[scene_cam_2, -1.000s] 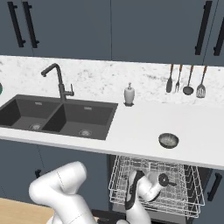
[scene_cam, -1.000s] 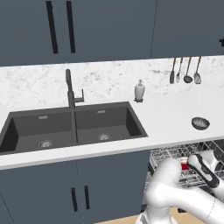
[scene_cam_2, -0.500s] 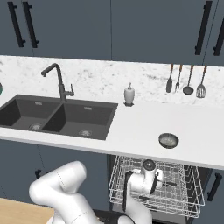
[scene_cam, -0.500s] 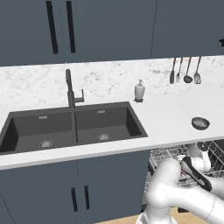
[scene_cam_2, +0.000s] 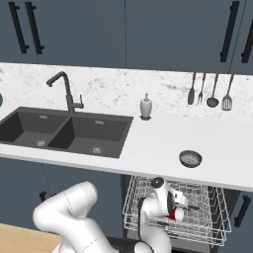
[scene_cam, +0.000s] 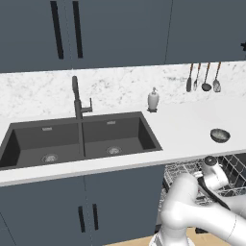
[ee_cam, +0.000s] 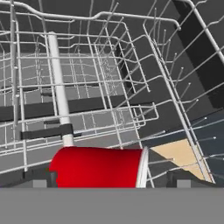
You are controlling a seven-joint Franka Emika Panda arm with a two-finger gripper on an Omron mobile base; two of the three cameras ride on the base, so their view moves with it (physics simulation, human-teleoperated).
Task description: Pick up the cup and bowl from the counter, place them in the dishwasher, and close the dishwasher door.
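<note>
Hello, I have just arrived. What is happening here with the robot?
The robot is loading the dishwasher. Its open gripper has let go of a red cup in the pulled-out wire rack, and the cup lies on its side between the fingers. The bowl is not yet taken; it sits on the counter, right of the sink. The rack holds no other dishes so far.

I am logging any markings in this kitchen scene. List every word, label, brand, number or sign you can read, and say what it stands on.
None: no readable text shows in any view.
The red cup at the gripper is plain.
The soap dispenser, the bowl on the counter, the hanging utensils and the dishwasher rack bear no label or sign.
</note>
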